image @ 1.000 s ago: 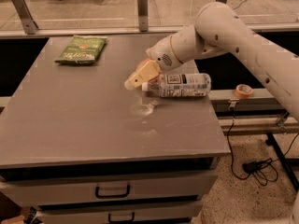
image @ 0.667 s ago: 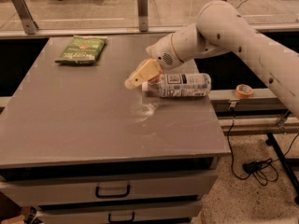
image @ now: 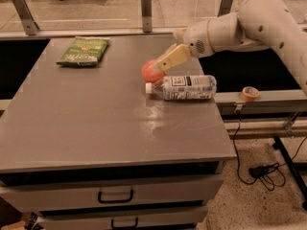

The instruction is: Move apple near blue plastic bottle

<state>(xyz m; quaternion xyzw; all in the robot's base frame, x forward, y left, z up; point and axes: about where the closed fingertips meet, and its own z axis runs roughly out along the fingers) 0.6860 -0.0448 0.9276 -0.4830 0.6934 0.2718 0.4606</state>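
change: gripper [image: 158, 67] has shifted up-right; apple [image: 148, 74] now shows
apple: just behind blue plastic bottle [image: 188, 87] cap
jaws: open
task: placement looks nearly done

The apple [image: 148, 73] is half covered by the gripper [image: 162, 65], toward the far right corner of the table [image: 96, 123]. The arm [image: 268, 18] is cut off at the right edge. Print on the blue plastic bottle [image: 184, 87] cannot be read.

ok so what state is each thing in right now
blue plastic bottle, capped, lying on its side
apple, not gripped, just behind the bottle's cap end
hand, open near the apple
green snack bag, lying flat, away from the hand
drawers, shut
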